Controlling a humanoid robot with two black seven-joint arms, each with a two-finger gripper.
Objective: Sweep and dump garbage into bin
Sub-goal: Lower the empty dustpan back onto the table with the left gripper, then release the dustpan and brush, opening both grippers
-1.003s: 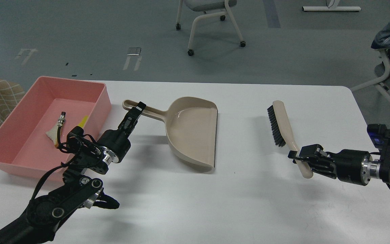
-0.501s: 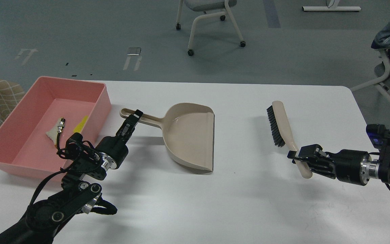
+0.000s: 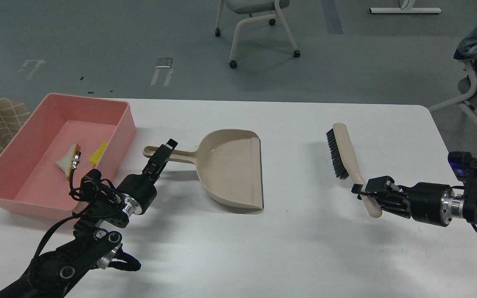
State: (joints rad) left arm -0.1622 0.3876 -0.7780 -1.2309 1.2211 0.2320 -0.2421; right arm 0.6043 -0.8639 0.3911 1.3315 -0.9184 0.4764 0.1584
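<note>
Garbage: yellow sponge piece [image 3: 98,152] and white triangular bread slice [image 3: 67,160] inside pink plastic tub [image 3: 110,106], left of left gripper [image 3: 162,153]
Left gripper: clamped on beige plastic dustpan [image 3: 230,169] handle
Right gripper [image 3: 367,193]: pinching beige black-bristled brush [image 3: 343,151] handle

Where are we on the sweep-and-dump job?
Dumping looks done: the sponge and bread slice lie inside the pink bin, and the dustpan is empty. In hand: left hand shut on the dustpan's handle, right hand shut on the brush. No loose garbage shows on the table; apparently only setting the tools down remains.
</note>
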